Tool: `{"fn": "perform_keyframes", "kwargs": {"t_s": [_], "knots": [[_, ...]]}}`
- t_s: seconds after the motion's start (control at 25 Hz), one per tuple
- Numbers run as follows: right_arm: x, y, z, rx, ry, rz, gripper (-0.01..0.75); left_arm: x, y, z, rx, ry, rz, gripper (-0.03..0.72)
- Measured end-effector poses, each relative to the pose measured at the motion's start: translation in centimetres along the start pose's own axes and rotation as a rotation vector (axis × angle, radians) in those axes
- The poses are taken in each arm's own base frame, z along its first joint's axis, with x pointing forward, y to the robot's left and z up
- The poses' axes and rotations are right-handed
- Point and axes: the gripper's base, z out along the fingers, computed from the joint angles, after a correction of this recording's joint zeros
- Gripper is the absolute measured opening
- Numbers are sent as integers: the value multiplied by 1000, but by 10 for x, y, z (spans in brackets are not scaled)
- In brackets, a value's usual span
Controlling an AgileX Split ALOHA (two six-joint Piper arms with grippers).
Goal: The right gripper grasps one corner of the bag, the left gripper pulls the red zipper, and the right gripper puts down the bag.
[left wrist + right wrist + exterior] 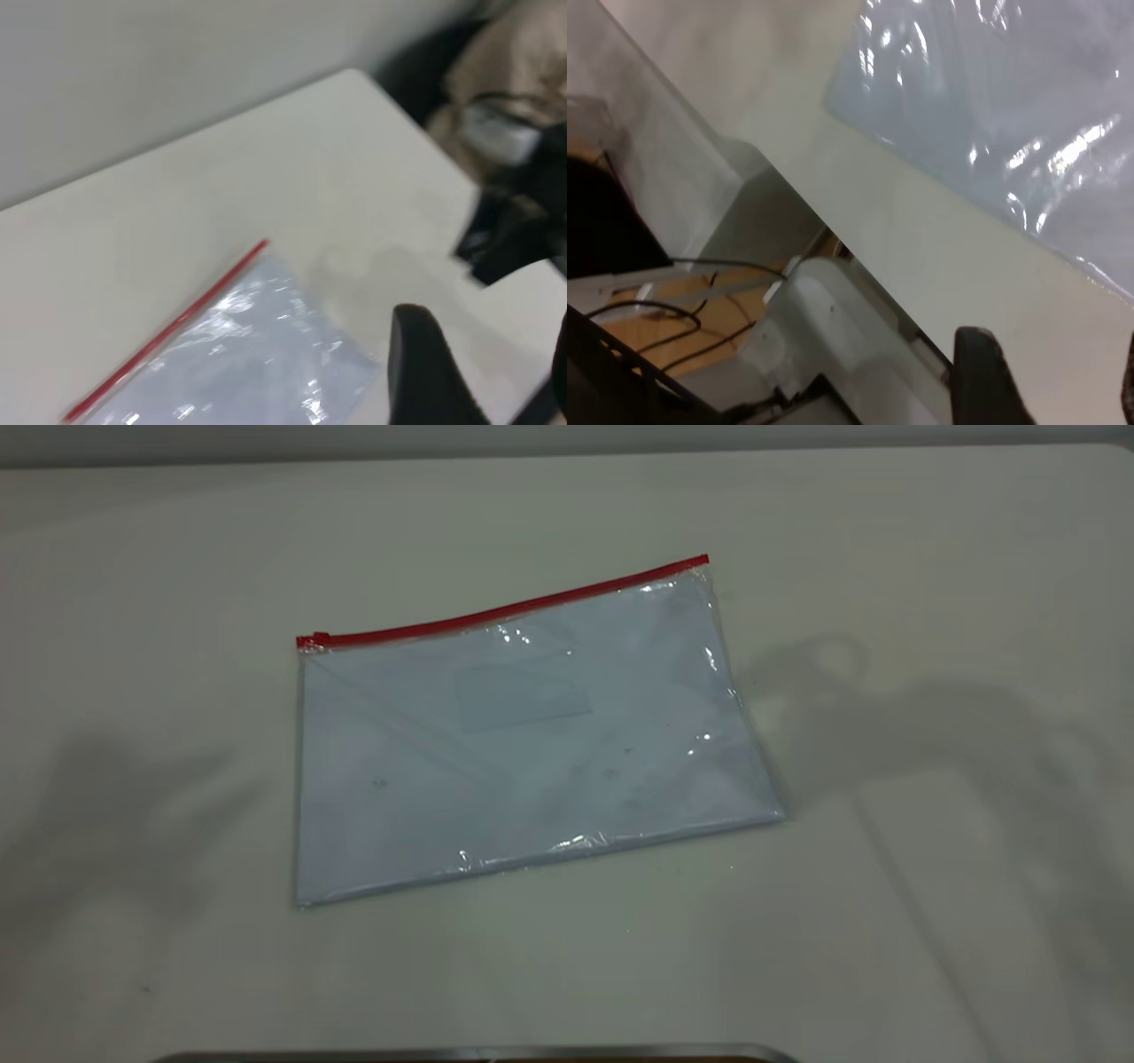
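The bag (523, 735) lies flat on the table, a clear pouch with pale blue-white sheets inside. Its red zipper (505, 611) runs along the far edge, with the small slider tab (319, 638) at the left end. The bag's corner (706, 561) is at the right end of the strip. Neither gripper shows in the exterior view, only their shadows. In the left wrist view the left gripper (483, 367) is open above bare table beside the bag (248, 363) and zipper (168, 332). In the right wrist view the right gripper (1045, 376) is open over the table's edge, apart from the bag (992, 97).
The table (886, 921) is pale. A metal-rimmed object (478, 1054) sits at the front edge. The right wrist view shows grey equipment (824, 328) and cables (673, 310) beyond the table's edge. The left wrist view shows dark and tan clutter (514, 106) past the table.
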Motion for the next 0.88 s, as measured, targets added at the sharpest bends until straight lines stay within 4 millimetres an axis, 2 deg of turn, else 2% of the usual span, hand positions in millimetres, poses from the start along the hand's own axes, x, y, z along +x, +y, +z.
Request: {"fn": "perform_keyframes", "kwargs": {"t_s": [0.12, 0.24, 0.44, 0.68, 0.88], "knots": [[3, 21, -28, 50, -43, -18, 413, 10, -22, -31, -111, -26, -4, 416], [14, 39, -56, 150, -55, -17, 413, 28, -41, -53, -201, -43, -25, 416], [59, 66, -88, 306, -63, 56, 413, 78, -56, -70, -327, -13, -71, 416], [133, 93, -92, 353, -52, 66, 413, 165, -55, -69, -511, 87, -163, 416], [191, 100, -80, 407, -91, 61, 413, 228, -49, -59, -604, 165, -191, 416]]}}
